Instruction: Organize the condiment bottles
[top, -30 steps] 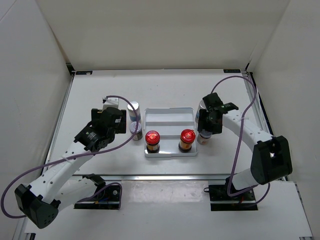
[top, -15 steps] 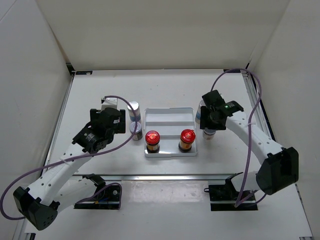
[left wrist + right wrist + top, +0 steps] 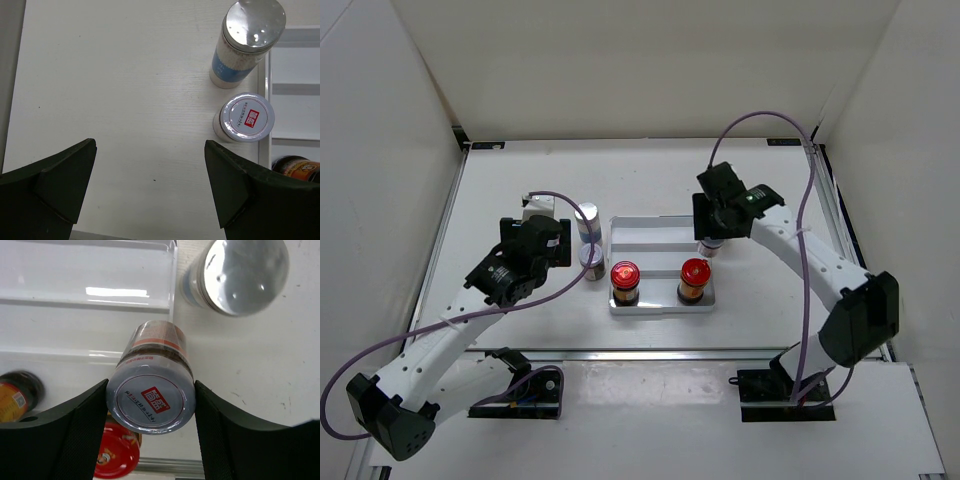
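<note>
Short jar (image 3: 150,399) — cap label wrist-view only

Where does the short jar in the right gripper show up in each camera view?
Top external: the short jar hangs in the right gripper, at the right edge of the white tray.
Left wrist: not in it; the lookalike jar there stands left of the tray.
Right wrist: centre, cap toward the camera.
Shared landmark: the white tray, seen in all three.

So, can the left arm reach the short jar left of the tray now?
Probably yes: the left fingers are open and bare table lies before the short jar, though the tray wall crowds one side.
</note>
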`<act>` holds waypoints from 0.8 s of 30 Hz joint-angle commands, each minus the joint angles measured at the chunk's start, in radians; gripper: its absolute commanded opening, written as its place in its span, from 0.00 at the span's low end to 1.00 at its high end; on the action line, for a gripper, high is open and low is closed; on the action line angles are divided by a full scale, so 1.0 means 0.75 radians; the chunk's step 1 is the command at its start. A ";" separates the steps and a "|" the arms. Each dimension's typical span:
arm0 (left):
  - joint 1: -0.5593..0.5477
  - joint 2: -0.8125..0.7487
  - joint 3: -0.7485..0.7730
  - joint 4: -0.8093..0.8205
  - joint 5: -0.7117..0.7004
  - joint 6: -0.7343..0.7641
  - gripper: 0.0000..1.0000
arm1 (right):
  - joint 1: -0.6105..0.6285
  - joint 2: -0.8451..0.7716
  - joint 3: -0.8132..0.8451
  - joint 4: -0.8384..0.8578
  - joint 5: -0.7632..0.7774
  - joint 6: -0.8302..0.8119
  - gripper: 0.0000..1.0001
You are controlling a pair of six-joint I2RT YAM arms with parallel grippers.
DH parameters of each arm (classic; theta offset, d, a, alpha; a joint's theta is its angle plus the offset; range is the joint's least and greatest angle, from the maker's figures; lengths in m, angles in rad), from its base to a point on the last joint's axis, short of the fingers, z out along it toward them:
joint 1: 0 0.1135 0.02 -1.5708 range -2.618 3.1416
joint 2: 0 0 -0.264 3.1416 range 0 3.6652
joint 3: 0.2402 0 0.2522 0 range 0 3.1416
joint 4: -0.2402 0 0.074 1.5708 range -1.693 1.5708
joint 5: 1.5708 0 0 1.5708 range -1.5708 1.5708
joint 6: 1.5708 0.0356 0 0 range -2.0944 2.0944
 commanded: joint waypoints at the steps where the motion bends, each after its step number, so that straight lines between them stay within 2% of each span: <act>1: 0.005 -0.019 0.044 0.000 0.010 -0.013 1.00 | 0.013 0.050 0.106 0.133 0.002 -0.027 0.00; 8: 0.005 -0.032 0.044 0.000 0.010 -0.013 1.00 | 0.013 0.197 0.122 0.174 -0.127 0.002 0.00; 16: 0.005 -0.032 0.044 0.000 0.010 -0.013 1.00 | 0.013 0.281 0.030 0.227 -0.151 0.027 0.00; 18: 0.005 -0.032 0.044 0.012 0.010 -0.013 1.00 | 0.013 0.298 0.030 0.227 -0.151 0.027 0.04; 20: 0.005 -0.032 0.044 0.012 0.010 -0.013 1.00 | 0.013 0.326 0.030 0.227 -0.151 0.027 0.12; 22: 0.005 -0.032 0.044 0.012 -0.002 -0.013 1.00 | 0.013 0.326 0.030 0.227 -0.164 0.027 0.34; 24: 0.005 -0.032 0.044 0.012 -0.014 -0.013 1.00 | 0.013 0.326 0.018 0.227 -0.164 0.027 0.63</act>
